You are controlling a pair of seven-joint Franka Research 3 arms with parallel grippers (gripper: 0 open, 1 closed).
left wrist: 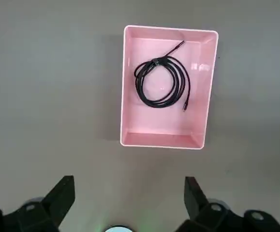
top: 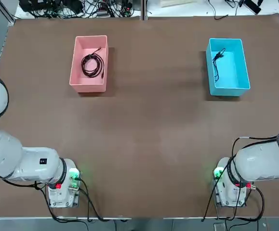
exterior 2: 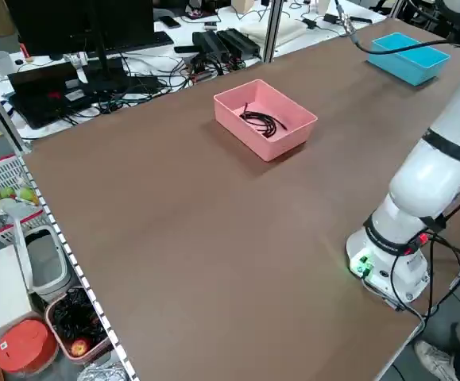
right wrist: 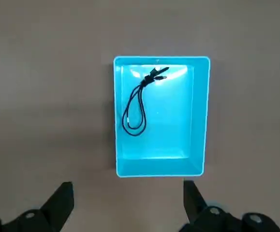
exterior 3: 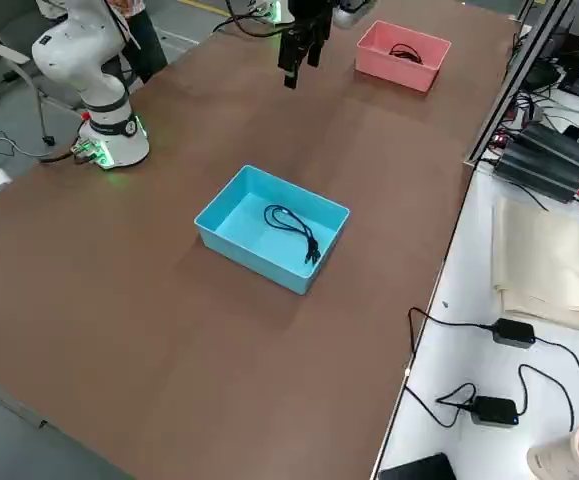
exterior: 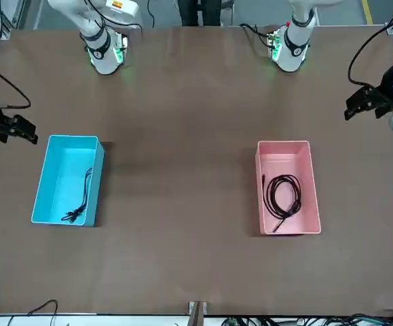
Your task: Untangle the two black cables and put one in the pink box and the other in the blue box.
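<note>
With one black cable [left wrist: 161, 82] coiled in the pink box [left wrist: 128, 87] far left on the bench and the other [right wrist: 139, 104] in the blue box [right wrist: 200, 116] far right, we see each box beyond its own wide, empty claw: left claw [left wrist: 129, 203], right claw [right wrist: 128, 205].
</note>
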